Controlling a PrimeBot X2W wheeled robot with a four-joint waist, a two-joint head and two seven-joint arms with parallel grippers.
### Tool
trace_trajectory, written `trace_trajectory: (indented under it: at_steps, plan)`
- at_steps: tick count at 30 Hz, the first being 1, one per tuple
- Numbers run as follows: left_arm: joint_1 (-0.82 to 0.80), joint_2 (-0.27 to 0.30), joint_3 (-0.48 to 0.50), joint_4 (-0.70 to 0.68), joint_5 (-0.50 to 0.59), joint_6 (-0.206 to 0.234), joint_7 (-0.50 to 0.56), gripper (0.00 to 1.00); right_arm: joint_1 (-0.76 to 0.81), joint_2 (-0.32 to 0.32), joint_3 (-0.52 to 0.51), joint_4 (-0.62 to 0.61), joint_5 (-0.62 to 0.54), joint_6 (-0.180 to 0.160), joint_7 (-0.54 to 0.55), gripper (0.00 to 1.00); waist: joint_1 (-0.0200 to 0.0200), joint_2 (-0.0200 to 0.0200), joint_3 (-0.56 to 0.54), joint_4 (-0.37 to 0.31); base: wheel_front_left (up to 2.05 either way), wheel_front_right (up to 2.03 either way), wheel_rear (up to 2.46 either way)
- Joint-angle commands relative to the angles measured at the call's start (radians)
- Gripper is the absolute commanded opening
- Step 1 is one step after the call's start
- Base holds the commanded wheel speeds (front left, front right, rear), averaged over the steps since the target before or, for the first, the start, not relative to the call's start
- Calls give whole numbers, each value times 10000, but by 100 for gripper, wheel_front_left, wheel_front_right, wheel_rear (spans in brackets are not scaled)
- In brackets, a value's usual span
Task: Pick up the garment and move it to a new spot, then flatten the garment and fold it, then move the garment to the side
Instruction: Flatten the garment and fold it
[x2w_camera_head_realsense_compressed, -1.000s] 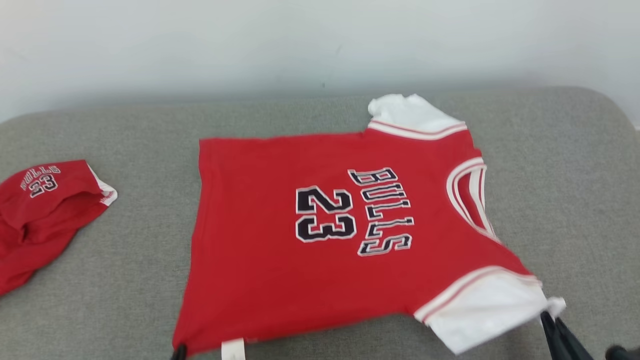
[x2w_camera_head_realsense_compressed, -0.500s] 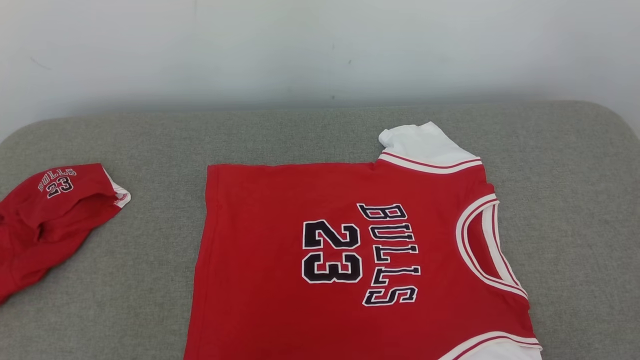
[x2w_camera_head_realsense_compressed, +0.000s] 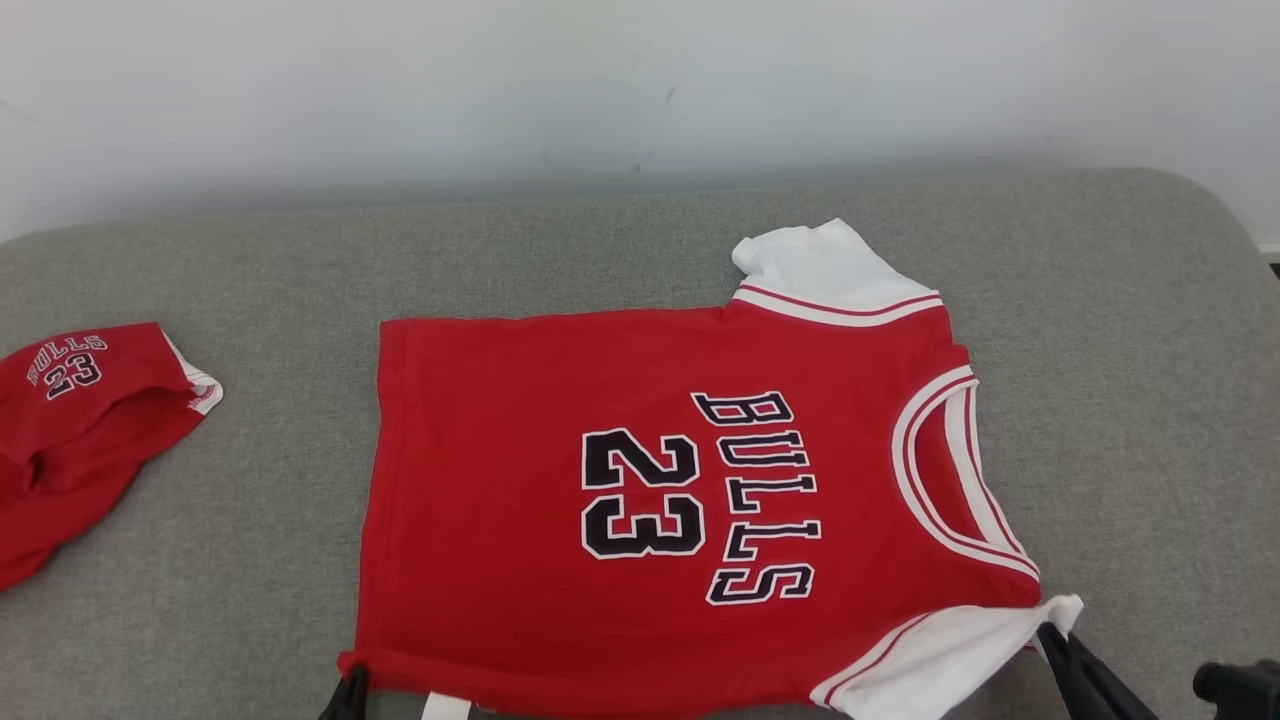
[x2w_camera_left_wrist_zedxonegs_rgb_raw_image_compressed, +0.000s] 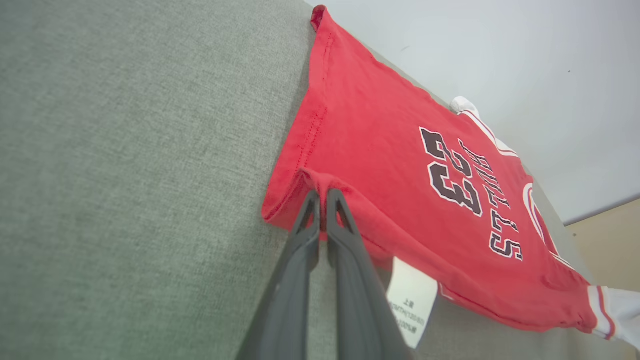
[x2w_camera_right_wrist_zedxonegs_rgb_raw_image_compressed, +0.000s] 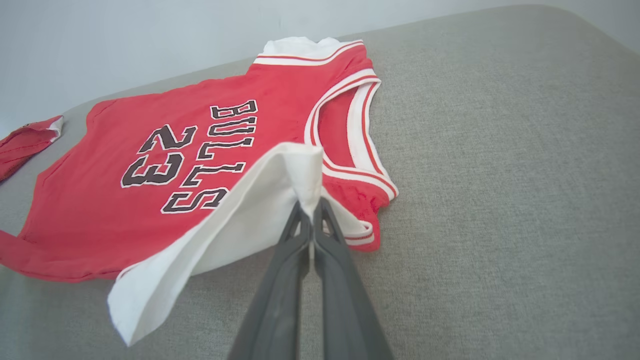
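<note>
Grey cushion (x2w_camera_head_realsense_compressed: 250, 560) under a pale wall holds the red jersey (x2w_camera_head_realsense_compressed: 500, 500) mostly flat, hem to collar running left to right. The left gripper (x2w_camera_left_wrist_zedxonegs_rgb_raw_image_compressed: 322, 196) pinches the near hem corner, and the right gripper (x2w_camera_right_wrist_zedxonegs_rgb_raw_image_compressed: 311, 206) pinches the near white sleeve (x2w_camera_right_wrist_zedxonegs_rgb_raw_image_compressed: 240, 220). The cloth lies ahead of both.

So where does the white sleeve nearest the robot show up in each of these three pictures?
Head view: near white sleeve at the lower right, by the bottom edge.
Left wrist view: near white sleeve at the far lower right, cut off by the edge.
Right wrist view: near white sleeve in the centre, pinched by the right gripper.
Shared landmark: the black 23 on the red jersey.
</note>
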Motion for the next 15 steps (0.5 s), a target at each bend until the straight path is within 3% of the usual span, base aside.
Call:
trace_trajectory:
  at_steps: [1, 15]
  plan:
    - [-346, 126, -18, 21, 143, -61, 90, 0, -493, -203, 135, 112, 83, 5, 148, 0, -1, -1, 52, -27, 0, 0, 0]
    - [-3313, 293, -450, 1672, 720, -526, 1066, 0, -4318, -578, 850, 2842, -239, 5, 1074, 0, -1, -1, 644, 281, 0, 0, 0]
